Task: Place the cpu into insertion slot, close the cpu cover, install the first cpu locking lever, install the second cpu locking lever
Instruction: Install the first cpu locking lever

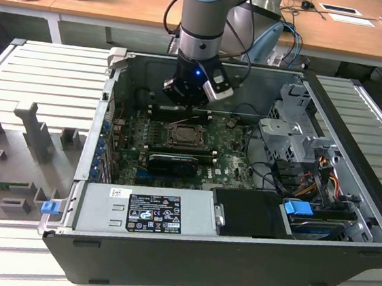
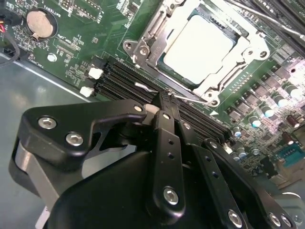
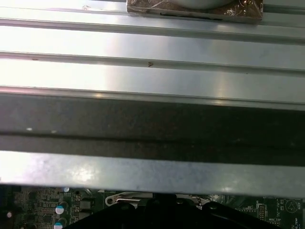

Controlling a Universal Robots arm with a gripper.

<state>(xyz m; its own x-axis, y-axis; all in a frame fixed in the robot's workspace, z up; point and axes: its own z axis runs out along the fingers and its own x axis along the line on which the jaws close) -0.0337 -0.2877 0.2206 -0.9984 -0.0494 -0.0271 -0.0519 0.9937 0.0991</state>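
Gripper fingers are pressed together with nothing between them, their tips hovering just above the black memory slots beside the insertion slot in the second wrist view. In the exterior view the gripper hangs inside the open computer case, just beyond the far edge of the socket on the green motherboard.

The cpu, a pale square chip, lies seated in the insertion slot. The cpu cover, a silvery frame, lies around it, the chip showing through its window; whether it is fully flat I cannot tell. A thin locking lever runs along the socket edge nearest the fingertips.

A round coin battery sits on the board well apart from the socket. The power supply at the near side carries a black label whose writing is too small to read.
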